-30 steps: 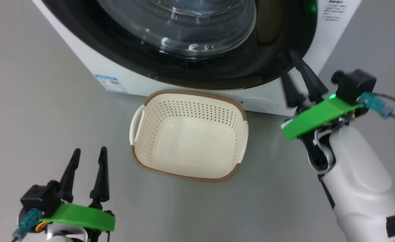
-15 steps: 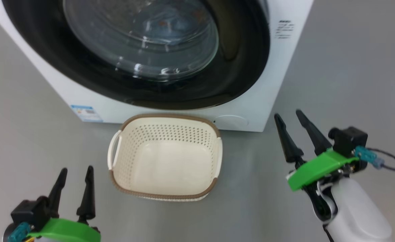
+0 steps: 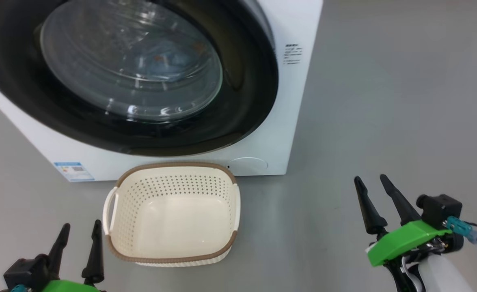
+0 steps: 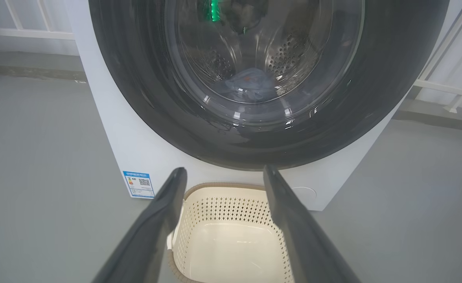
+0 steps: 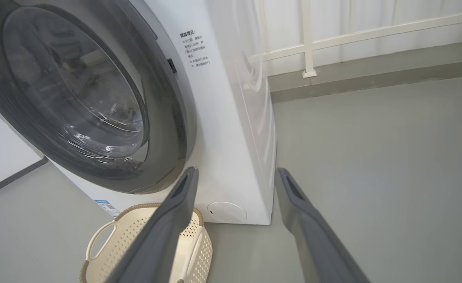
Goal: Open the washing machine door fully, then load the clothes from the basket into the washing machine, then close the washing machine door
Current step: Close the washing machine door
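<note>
— Floor (image 3: 384, 101) first: what kind?
— Smooth, plain grey with a dull sheen, on every side of the washer. In the wrist views it ends at a low grey kerb (image 5: 372, 74). Above that a white railing (image 5: 307, 39) stands before a pale wall.
— And the washer (image 3: 295, 121)?
— A white box standing on the floor, seen at a slant from the head. Small print sits on its upper right front.
— Door (image 3: 246, 105)?
— Shut, lying flat against the front. It is a glossy black ring nearly as wide as the machine, with 1 bulging glass porthole at its centre.
— Basket (image 3: 173, 186)?
— On the floor just before the washer, under the door's lower edge. In the head view it lies between the 2 grippers, nearer the left one, and its cream bottom shows whole.
— Clothes (image 4: 250, 83)?
— Inside the drum: a light blue heap with an orange spot, dim behind the glass.
— Grippers?
— The left gripper (image 3: 81, 224) is at lower left beside the basket, fingers spread, holding nothing. The right gripper (image 3: 370, 177) is at lower right over bare floor, well apart from the washer, fingers spread too, holding nothing.
— Anything smaller?
— 1 blue label (image 3: 74, 171) at the washer's lower left corner and 1 round cap (image 3: 247, 164) at the lower right.
</note>
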Controlling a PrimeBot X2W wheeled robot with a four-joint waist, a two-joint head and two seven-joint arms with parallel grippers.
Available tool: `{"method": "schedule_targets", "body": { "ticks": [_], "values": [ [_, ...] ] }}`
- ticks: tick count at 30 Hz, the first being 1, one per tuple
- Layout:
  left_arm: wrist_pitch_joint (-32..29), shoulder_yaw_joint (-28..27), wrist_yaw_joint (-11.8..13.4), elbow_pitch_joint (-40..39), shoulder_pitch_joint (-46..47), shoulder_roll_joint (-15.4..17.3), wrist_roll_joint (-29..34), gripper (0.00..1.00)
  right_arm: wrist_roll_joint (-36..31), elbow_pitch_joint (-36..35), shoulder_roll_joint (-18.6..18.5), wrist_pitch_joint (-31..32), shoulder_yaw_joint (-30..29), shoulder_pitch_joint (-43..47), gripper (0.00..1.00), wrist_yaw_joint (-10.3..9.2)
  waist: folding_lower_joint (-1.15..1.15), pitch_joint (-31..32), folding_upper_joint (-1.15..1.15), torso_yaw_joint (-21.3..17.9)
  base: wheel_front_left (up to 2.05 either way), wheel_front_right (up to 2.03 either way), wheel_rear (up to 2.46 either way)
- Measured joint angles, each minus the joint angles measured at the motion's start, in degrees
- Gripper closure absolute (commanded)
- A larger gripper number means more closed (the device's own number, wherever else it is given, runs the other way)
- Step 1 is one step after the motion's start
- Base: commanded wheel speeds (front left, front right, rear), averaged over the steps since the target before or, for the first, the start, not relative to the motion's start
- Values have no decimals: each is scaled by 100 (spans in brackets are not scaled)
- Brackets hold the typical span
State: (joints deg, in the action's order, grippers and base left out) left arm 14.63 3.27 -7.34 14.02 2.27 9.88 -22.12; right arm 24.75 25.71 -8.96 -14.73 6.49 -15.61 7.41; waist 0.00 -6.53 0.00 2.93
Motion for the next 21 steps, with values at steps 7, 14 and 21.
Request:
{"method": "schedule_targets", "body": {
  "ticks": [7,14,21],
  "values": [
    [0,-29,0,91,-10,25,-41,0,-56,-90,-24,0,-314,340,0,0,0,96,0,-229,0,0,0],
    [0,-36,0,141,-118,32,-41,0,-74,-187,-68,0,-494,638,0,0,0,172,0,-345,0,0,0],
    [0,-43,0,166,-151,32,-38,0,-91,-240,-85,0,-582,777,0,0,0,278,0,-397,0,0,0]
  ]
}}
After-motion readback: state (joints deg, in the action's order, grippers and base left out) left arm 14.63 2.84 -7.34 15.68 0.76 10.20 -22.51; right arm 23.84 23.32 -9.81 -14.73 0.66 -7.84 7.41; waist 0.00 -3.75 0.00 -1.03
